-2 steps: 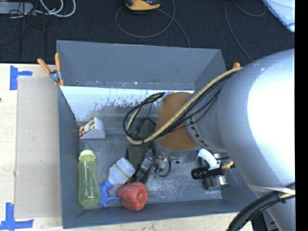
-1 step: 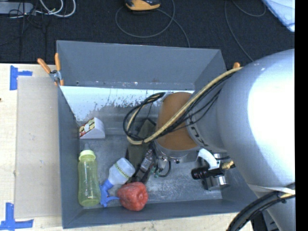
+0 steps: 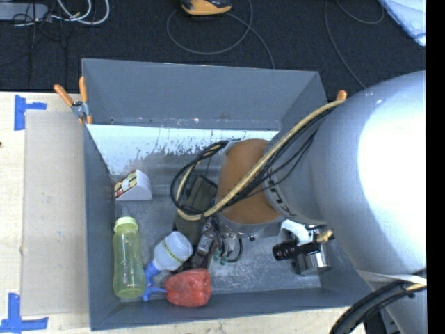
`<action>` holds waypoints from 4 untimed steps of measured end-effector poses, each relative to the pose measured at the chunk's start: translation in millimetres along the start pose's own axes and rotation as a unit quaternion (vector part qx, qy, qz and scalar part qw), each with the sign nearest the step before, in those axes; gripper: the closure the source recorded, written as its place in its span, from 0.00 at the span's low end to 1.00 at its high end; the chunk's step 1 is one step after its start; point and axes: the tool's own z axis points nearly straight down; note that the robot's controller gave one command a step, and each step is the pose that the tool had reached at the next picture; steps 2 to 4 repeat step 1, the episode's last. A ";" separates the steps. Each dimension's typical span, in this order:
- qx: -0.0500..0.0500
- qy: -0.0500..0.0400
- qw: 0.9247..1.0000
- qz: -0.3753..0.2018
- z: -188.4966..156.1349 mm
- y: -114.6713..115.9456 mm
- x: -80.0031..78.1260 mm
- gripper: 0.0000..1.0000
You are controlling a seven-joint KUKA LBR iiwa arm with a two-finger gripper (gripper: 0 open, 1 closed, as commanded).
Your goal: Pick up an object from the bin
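- The pincer (image 3: 208, 244) is hovering low in the bin (image 3: 195, 96); I cannot tell how far open it is.
- At its nine o'clock, a small clear bottle (image 3: 172, 250) is looking light, stiff and slippery, so gripping across its body seems best.

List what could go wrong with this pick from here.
1. The gripper sits low, close to the small white bottle, which lies crowded with the red lumpy thing and the green bottle; it may shove or catch a neighbour instead of taking one thing cleanly.
2. The arm's cable loop hangs down into the bin and might snag as the arm moves.
3. The orange cover hides what lies under the wrist, so the grip cannot be checked.
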 end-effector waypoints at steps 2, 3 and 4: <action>0.000 0.001 1.000 -0.001 0.5 0.2 0.8 0.00; 0.000 0.001 1.000 -0.001 0.5 0.2 0.8 0.00; 0.000 0.001 1.000 -0.001 0.5 0.2 0.8 0.00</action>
